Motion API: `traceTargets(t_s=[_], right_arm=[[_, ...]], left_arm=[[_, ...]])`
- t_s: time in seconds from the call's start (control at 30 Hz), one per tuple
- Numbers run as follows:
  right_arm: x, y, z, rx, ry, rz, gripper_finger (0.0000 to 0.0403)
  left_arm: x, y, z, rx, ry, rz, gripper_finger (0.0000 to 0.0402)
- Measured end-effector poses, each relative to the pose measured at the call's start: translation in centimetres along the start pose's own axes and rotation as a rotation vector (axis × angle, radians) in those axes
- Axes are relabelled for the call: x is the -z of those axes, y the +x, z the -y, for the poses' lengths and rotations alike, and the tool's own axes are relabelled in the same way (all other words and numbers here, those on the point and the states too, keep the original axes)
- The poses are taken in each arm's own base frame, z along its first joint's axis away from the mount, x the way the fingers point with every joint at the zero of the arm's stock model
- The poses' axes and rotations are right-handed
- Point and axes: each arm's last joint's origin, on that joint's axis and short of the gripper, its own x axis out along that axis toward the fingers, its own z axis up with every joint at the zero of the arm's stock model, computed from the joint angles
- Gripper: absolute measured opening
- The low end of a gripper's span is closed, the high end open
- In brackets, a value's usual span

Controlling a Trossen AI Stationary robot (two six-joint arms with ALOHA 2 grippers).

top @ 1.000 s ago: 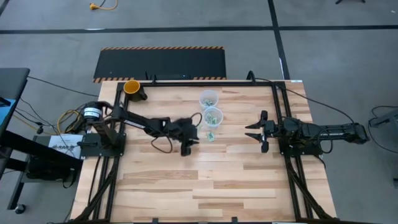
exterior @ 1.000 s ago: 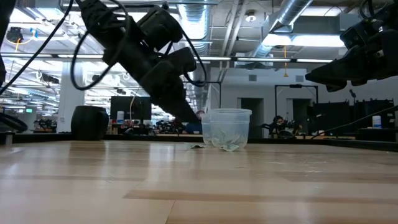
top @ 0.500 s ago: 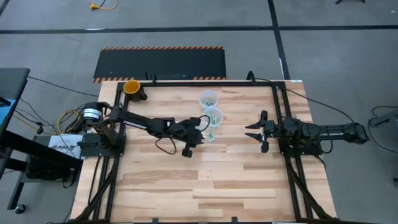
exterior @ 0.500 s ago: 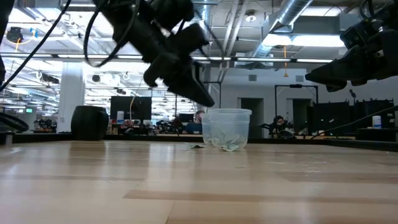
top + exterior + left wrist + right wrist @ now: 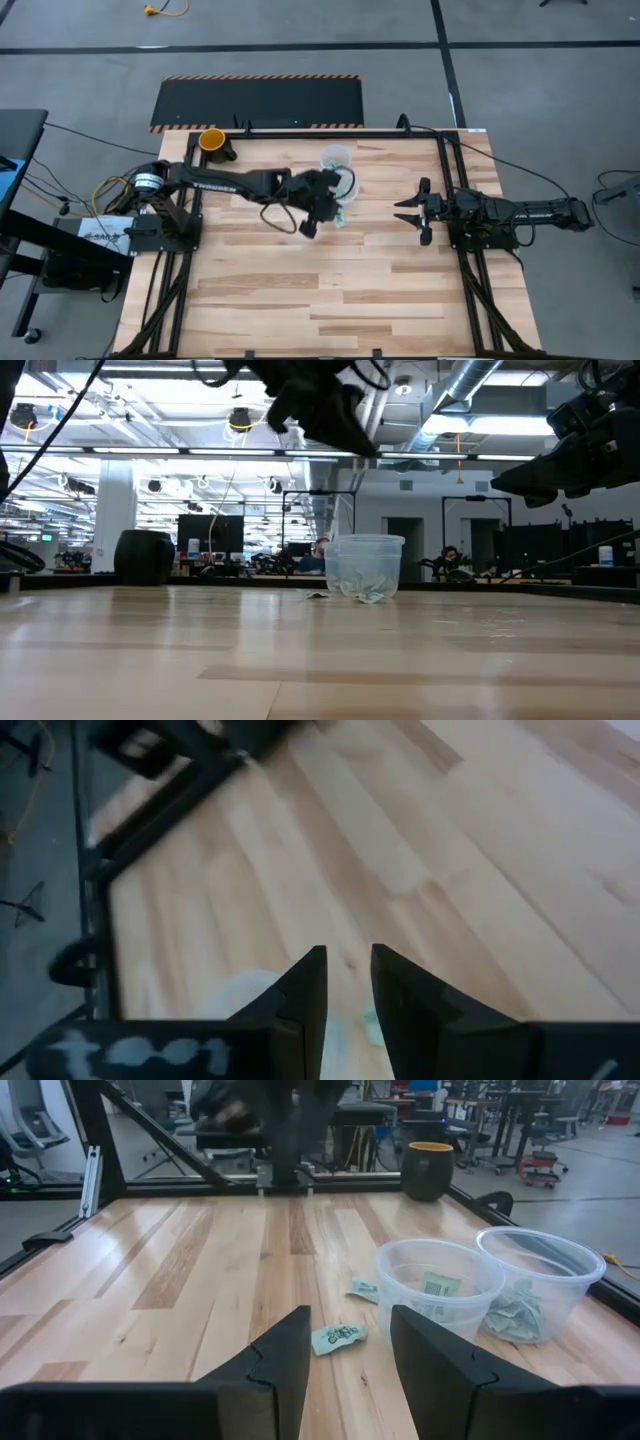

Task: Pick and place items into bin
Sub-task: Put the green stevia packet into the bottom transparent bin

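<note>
Two clear cups stand at the table's far middle, with green-and-white packets inside. No bin other than these shows. Two more packets lie flat on the wood beside the nearer cup. My left gripper hangs high over that cup. In the left wrist view a pale green patch shows just ahead of it. I cannot tell whether that is a held packet or the cup below. My right gripper waits open at the right, pointing at the cups.
A dark mug stands at the far left corner. A black frame runs along the table's far edge and down both sides. The bare wood on the near half lies free.
My left gripper has risen from just above the table beside the nearer cup to well above it. It has shifted a little toward the table's right and far edges and rolled about its own axis. The packets on the table and the cups have stayed put.
</note>
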Motion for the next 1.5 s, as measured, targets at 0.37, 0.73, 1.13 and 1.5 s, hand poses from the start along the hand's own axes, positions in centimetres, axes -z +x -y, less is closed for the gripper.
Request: traceTargets(t_s=[0.37, 0.73, 1.13, 1.5], right_arm=[[0.0, 0.0, 0.0, -0.001, 0.000, 0.003, 0.0134], [0.0, 0.0, 0.0, 0.000, 0.000, 0.000, 0.0133], [0.0, 0.0, 0.0, 0.000, 0.000, 0.000, 0.0133], [0.0, 0.0, 0.0, 0.000, 0.000, -0.001, 0.0134]], left_arm=[[0.5, 5.5, -0.2, 0.232, 0.002, -0.094, 0.0071], [0.2, 10.7, 2.4, 0.361, 0.276, -0.270, 0.0071], [0.0, 11.0, 1.6, 0.307, 0.525, -0.241, 0.0064], [0.8, 10.8, 0.2, 0.268, 0.574, -0.304, 0.0011]])
